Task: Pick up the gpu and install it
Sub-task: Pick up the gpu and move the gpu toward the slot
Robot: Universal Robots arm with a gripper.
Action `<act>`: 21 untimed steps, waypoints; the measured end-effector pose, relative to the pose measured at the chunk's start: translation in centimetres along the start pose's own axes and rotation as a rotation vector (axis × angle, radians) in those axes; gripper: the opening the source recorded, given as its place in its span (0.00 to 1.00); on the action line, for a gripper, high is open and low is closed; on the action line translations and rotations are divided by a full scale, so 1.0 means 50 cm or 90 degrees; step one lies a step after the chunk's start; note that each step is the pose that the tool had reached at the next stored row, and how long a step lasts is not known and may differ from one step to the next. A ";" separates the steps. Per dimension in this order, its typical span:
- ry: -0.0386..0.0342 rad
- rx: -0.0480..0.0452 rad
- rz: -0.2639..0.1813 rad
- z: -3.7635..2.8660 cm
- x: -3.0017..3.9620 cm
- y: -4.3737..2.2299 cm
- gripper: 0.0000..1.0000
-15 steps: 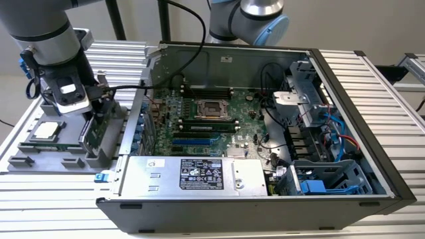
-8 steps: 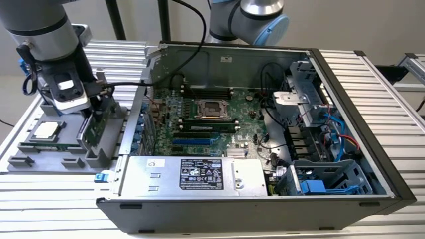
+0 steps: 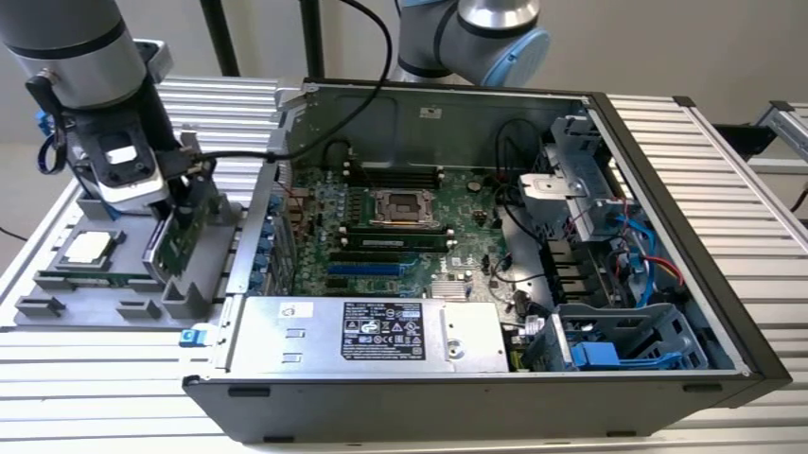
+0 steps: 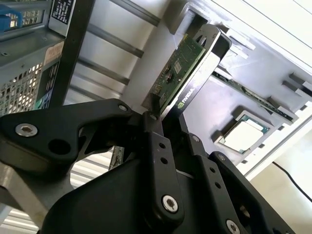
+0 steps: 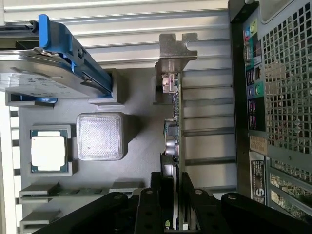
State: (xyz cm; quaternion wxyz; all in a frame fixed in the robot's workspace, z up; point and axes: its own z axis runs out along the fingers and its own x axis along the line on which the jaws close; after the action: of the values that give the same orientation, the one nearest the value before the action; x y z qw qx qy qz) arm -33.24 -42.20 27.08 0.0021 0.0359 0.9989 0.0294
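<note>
The gpu point(image 3: 177, 241), a thin green card, is held on edge above the grey tray point(image 3: 76, 314) at the exterior view's left, just outside the open computer case point(image 3: 707, 312). My gripper point(image 3: 166, 203) reaches down onto it from above. In the first wrist view the gpu point(image 5: 174, 122) appears edge-on, with its silver bracket point(image 5: 176, 48) at the far end, and the gripper point(image 5: 174, 187) has a black finger on each face. In the second wrist view the gripper point(image 4: 158, 111) is shut on the gpu point(image 4: 179, 73) at its near edge.
The tray holds a processor chip point(image 3: 86, 248), a memory stick point(image 3: 91, 279), a clear square block point(image 5: 100, 136) and a hard drive with blue rails point(image 5: 44, 73). Inside the case lie the motherboard point(image 3: 404, 236) and a power supply point(image 3: 366, 331). The case's perforated rear wall point(image 5: 282, 97) stands close beside the card.
</note>
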 end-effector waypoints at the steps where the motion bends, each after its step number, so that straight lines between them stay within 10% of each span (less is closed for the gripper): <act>1: 0.0002 0.0001 0.000 -0.002 0.000 0.000 0.00; 21: 0.0029 0.0011 0.000 -0.046 0.000 0.003 0.00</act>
State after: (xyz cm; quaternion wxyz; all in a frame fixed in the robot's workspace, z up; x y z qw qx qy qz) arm -33.24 -42.20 29.38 -0.0002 0.0357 0.9990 0.0286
